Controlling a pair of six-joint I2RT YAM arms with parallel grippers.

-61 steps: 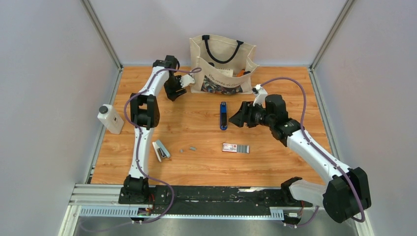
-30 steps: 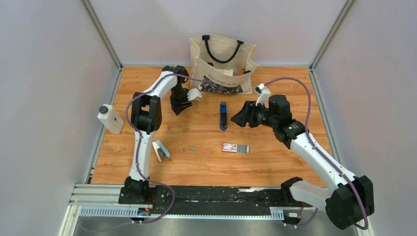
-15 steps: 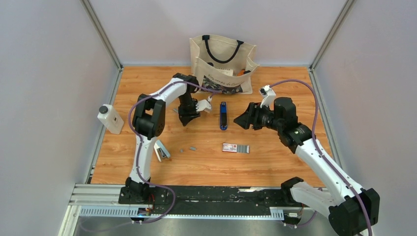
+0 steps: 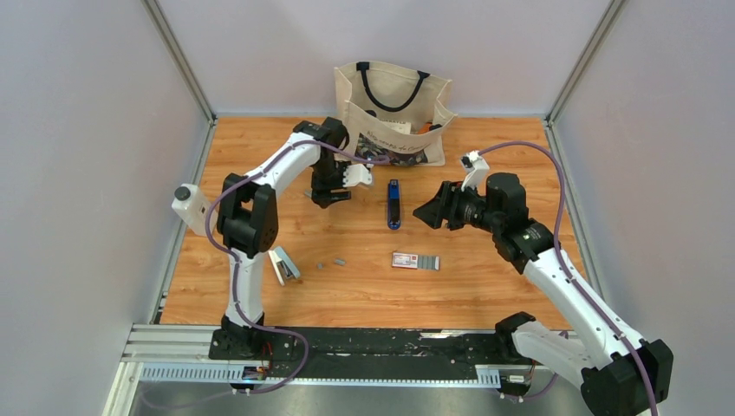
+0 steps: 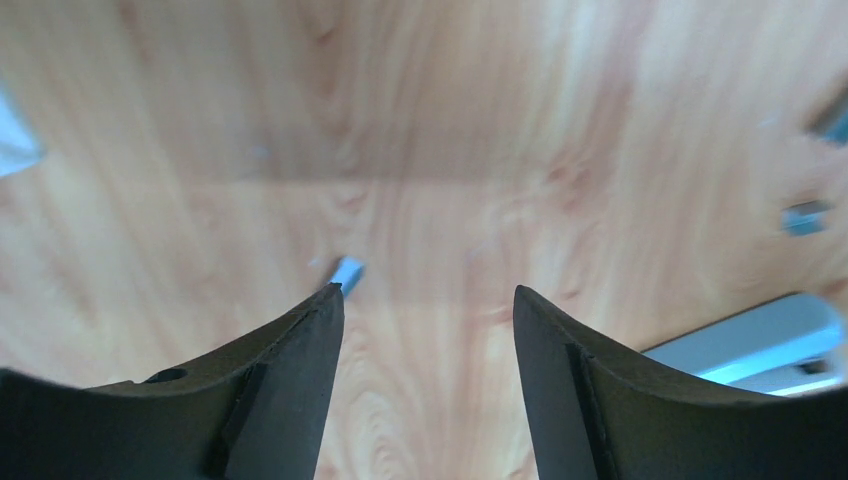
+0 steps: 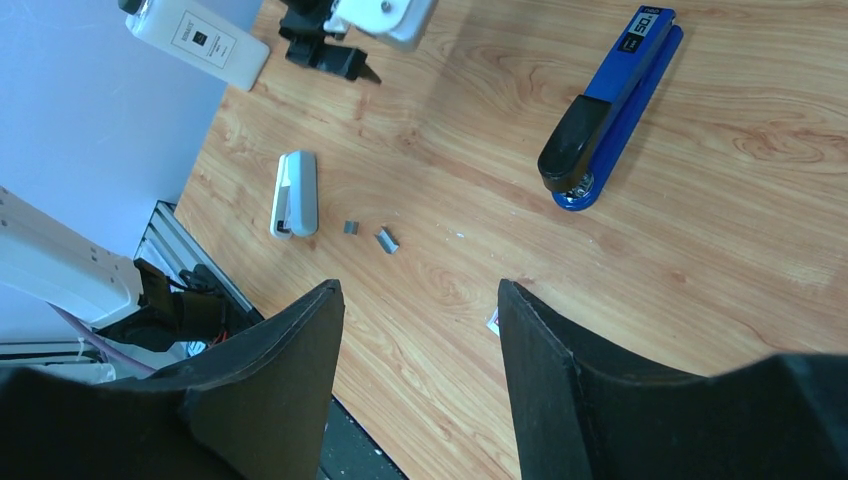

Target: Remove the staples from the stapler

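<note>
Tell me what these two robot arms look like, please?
The left arm and right arm are slim white tubes linked by chunky black joints. A thin purple cable loops loosely along each. Each arm ends in two broad, matte black fingers tapering to blunt tips, with a small white block at the wrist.

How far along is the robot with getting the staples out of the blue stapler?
Done: three loose strips of staples lie on the table, origin unclear. In hand: nothing; the left gripper and right gripper are open and empty, flanking the stapler. Left: the stapler lies closed, untouched; opening it remains.
</note>
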